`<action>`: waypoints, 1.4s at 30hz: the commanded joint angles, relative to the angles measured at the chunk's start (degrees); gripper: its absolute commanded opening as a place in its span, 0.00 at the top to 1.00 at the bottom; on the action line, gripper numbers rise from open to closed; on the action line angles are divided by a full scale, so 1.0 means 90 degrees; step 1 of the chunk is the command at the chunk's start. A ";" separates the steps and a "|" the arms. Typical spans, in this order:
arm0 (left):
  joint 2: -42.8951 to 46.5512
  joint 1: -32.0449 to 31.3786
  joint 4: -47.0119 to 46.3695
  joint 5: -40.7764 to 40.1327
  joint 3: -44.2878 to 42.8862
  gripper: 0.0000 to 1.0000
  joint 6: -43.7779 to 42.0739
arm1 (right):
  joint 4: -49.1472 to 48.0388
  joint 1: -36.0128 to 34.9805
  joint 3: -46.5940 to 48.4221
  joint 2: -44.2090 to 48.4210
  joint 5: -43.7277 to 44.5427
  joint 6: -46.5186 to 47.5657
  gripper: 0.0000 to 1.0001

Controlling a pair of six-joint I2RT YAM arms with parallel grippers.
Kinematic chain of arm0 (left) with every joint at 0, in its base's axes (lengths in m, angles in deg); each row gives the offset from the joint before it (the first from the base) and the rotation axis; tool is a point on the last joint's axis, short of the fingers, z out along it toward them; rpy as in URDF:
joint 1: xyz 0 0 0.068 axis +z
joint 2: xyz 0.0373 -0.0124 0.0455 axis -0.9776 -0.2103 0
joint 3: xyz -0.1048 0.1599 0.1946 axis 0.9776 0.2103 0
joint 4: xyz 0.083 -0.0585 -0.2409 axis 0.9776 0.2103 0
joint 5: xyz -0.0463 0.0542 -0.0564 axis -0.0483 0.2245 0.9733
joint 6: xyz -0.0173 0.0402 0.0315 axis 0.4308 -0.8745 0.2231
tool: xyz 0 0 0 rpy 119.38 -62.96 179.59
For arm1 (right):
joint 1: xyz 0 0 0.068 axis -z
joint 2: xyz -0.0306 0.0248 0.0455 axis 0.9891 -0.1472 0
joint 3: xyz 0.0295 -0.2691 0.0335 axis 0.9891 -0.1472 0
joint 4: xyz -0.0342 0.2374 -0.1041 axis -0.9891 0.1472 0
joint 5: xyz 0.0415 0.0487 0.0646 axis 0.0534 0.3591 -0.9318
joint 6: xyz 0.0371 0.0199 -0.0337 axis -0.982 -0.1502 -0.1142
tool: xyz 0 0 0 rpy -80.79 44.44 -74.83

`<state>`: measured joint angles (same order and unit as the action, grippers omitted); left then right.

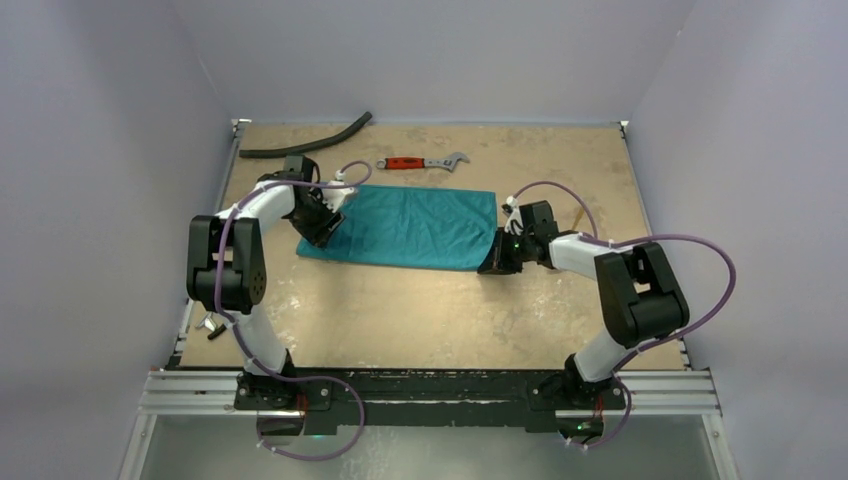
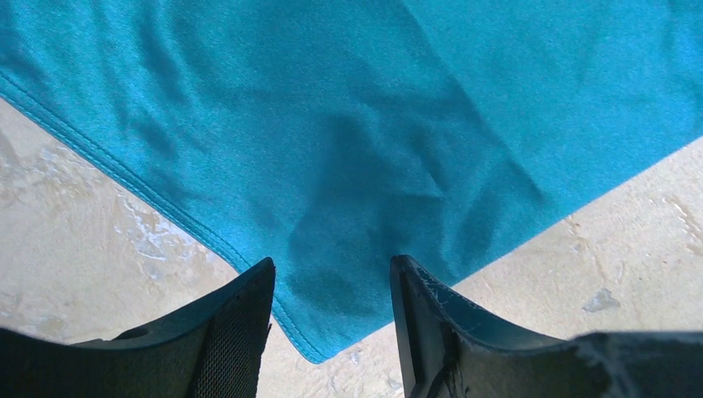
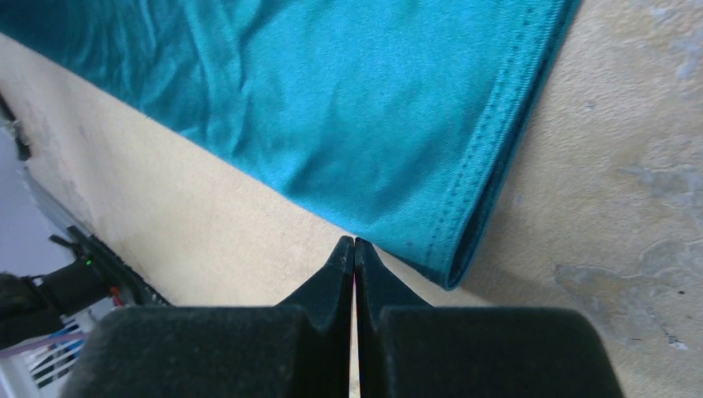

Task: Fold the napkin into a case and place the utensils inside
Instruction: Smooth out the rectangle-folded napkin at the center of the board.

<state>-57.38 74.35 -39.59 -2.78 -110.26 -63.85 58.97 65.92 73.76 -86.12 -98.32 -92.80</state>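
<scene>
Two layers show at the right end of the napkin (image 1: pixel 415 228), where my right wrist view has a stitched hem lying over a second edge of the same teal cloth. It is plain, with no pattern, and lies flat as a long rectangle on the far half of the tabletop (image 1: pixel 420 310), between my two arms. Soft creases run across it, and a darker dent sits just inside its near left corner.

My left end effector (image 2: pixel 332 265) is released. Its jaws stand apart on either side of that near left corner, with the cloth's tip between them. My right end effector (image 3: pixel 355 242) is clenched, its tips pressed together at the napkin's near edge, just left of the near right corner. I cannot tell whether any cloth is caught between them.

Tan and worn, the tabletop is blotched with paler scuffs and grey stains. Pale lilac walls (image 1: pixel 100 120) close it in on the left, right and far sides. A metal rail (image 1: pixel 430 390) carries my bases along the near edge.

Only the top view takes in the whole cloth and what lies beyond it: a red-handled wrench (image 1: pixel 420 162) just past the far edge and a curved black hose (image 1: pixel 305 138) at the far left. Wrist views alone give the stitching, the weave's sheen and how each corner sits against my fingers (image 2: pixel 240 323).
</scene>
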 commanded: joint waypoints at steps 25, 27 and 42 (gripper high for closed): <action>0.0060 0.0023 -0.0784 -0.0201 0.0385 0.41 0.0167 | -0.0053 0.0669 0.0015 -0.0001 -0.0260 -0.0228 1.00; 0.0192 0.0023 -0.0539 -0.0078 0.0142 0.38 0.0239 | 0.0036 0.0681 0.0104 0.0129 -0.0433 -0.0234 1.00; 0.0177 -0.0010 0.0238 0.0361 -0.0256 0.35 -0.0057 | -0.0382 0.0679 0.0428 -0.0182 -0.0426 -0.0685 1.00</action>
<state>-55.06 74.40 -38.78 0.19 -115.24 -62.52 55.95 71.84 77.10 -84.94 -102.67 -97.76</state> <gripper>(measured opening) 0.657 0.005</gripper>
